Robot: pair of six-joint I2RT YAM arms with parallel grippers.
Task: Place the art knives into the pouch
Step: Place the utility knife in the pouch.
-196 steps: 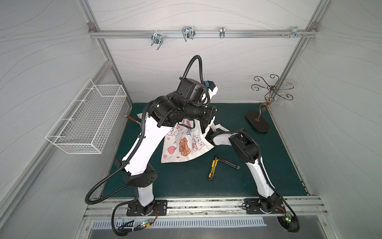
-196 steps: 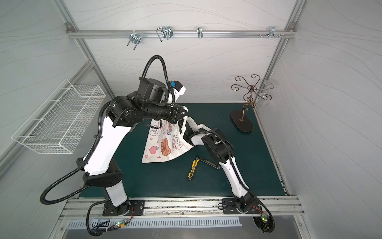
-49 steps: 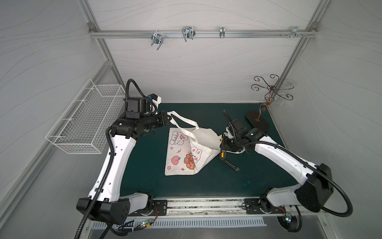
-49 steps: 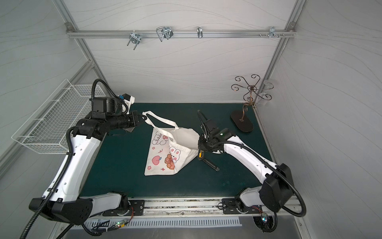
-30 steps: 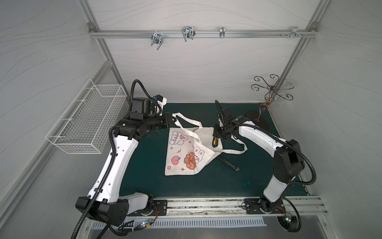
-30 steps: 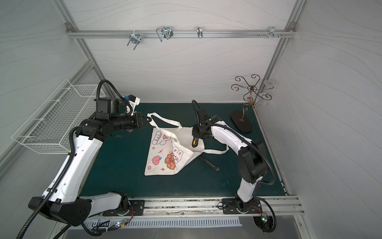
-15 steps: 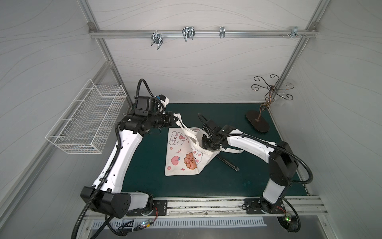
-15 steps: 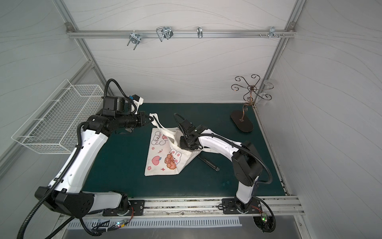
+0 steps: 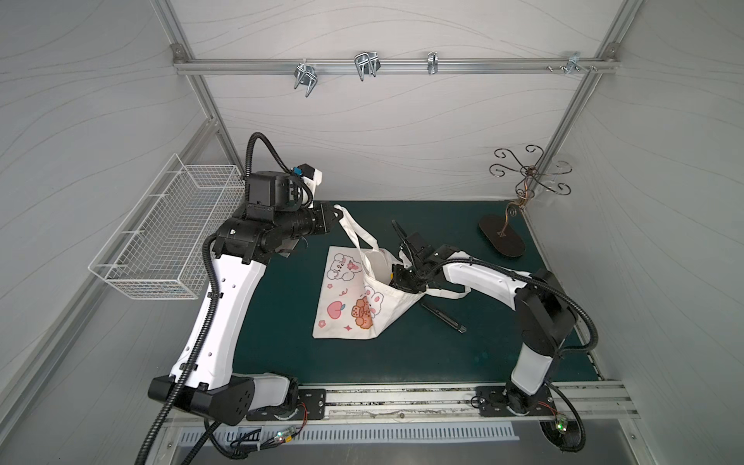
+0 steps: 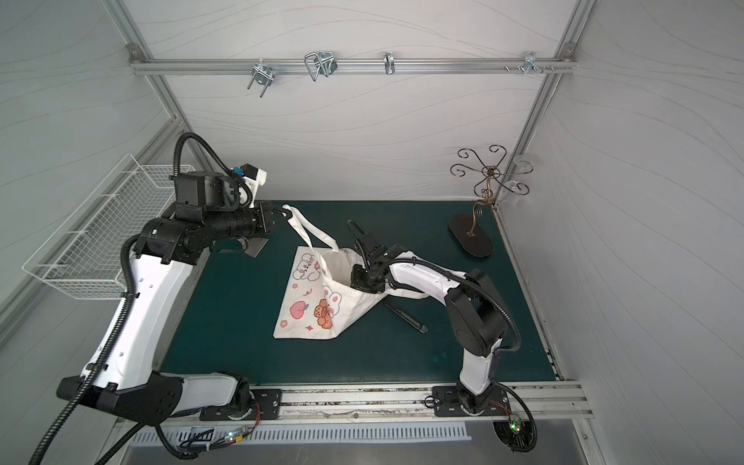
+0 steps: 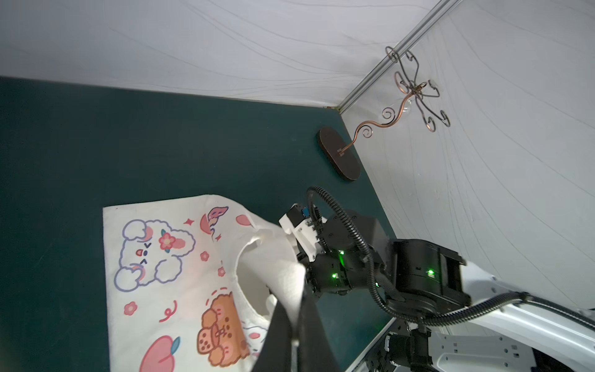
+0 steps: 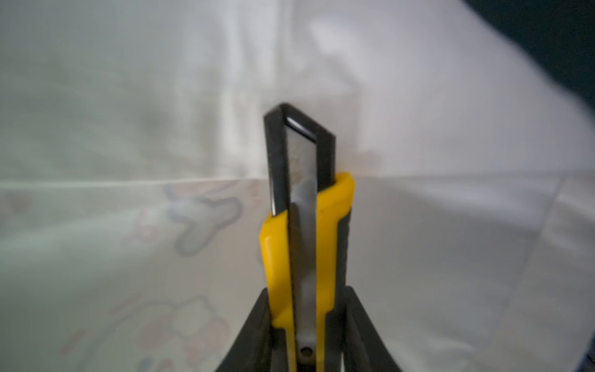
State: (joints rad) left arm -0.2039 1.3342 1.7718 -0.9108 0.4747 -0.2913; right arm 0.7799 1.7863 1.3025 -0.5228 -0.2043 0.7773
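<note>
Art knife (image 12: 306, 225), gripped by right end effector (image 12: 307, 335), now deeper inside pouch (image 9: 346, 306); left end effector (image 11: 294, 338) pinches strap (image 9: 358, 237)

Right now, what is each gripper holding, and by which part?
Left gripper: the pouch, pinched by one white strap. Right gripper: the yellow art knife, clamped across its handle, blade end pointing into the pouch.

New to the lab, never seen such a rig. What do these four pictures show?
Two white robot arms on a rail work over a green mat. Two pictures look down from overhead; two come from cameras on the wrists. On the mat: a cartoon-printed pouch, a dark pen-like tool, a curly metal stand. The left arm has its jaws shut on a strap, holding the pouch open. The right arm grips a yellow knife in its jaws, tip inside the pouch.
</note>
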